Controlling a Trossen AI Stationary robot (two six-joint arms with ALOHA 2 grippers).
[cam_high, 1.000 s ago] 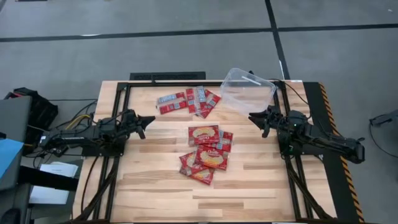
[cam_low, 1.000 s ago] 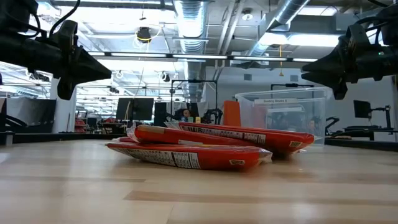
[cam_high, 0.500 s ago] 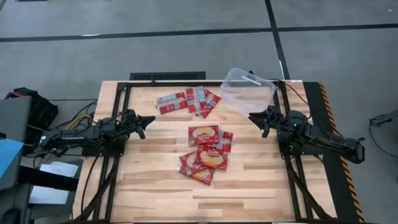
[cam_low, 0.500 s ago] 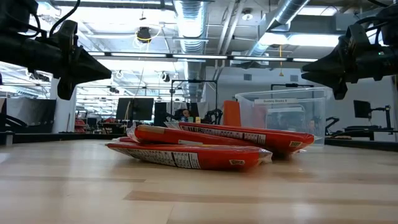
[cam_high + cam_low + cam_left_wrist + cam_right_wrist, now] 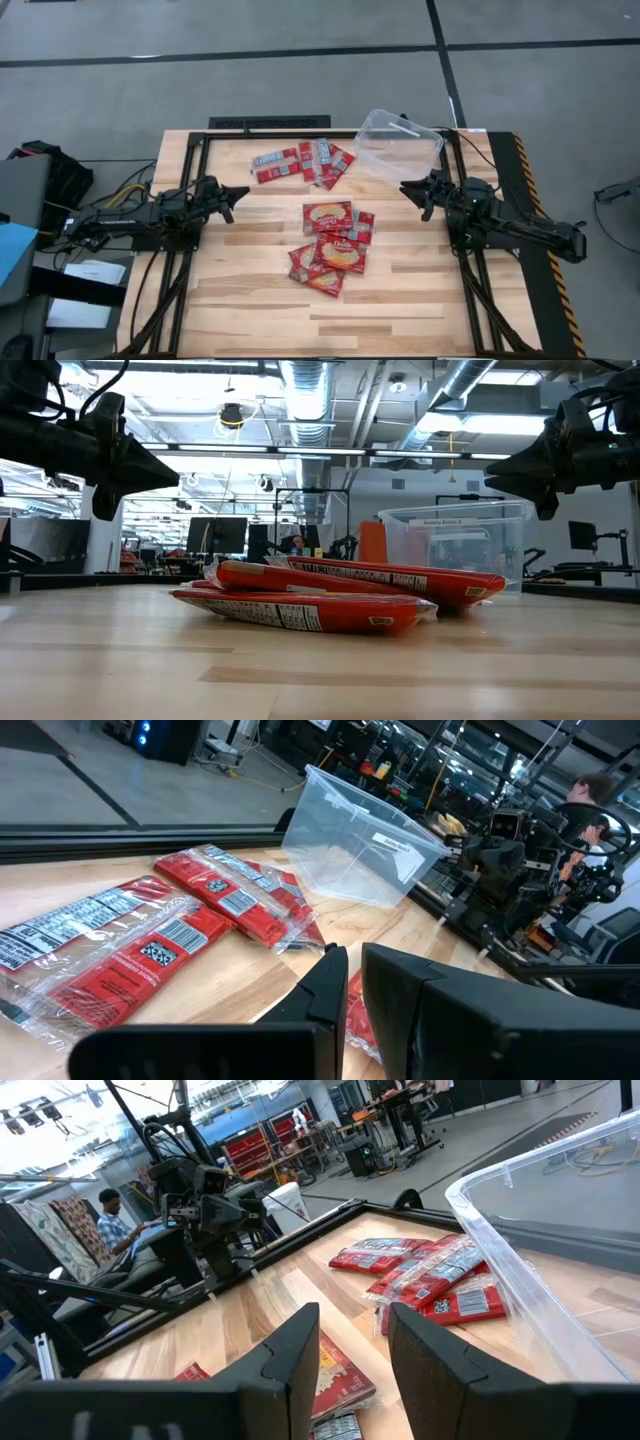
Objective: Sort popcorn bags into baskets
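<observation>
Several red popcorn bags lie flat in two heaps: one with cream ovals mid-table (image 5: 333, 243), one with silver-grey panels near the far edge (image 5: 303, 163). The middle heap shows in the low view (image 5: 320, 595), the far heap in the left wrist view (image 5: 150, 935). The clear tub (image 5: 397, 147) stands at the far right of the table, with nothing in it. My left gripper (image 5: 240, 190) hovers shut over the table's left side. My right gripper (image 5: 407, 187) hovers beside the tub, its fingers a little apart (image 5: 353, 1315). Neither touches anything.
A black metal frame (image 5: 268, 123) runs along the table's far edge and down both sides under the arms. Bare wood lies toward the near edge (image 5: 330, 320). Beyond the table the room shows desks, and a seated person (image 5: 115, 1220).
</observation>
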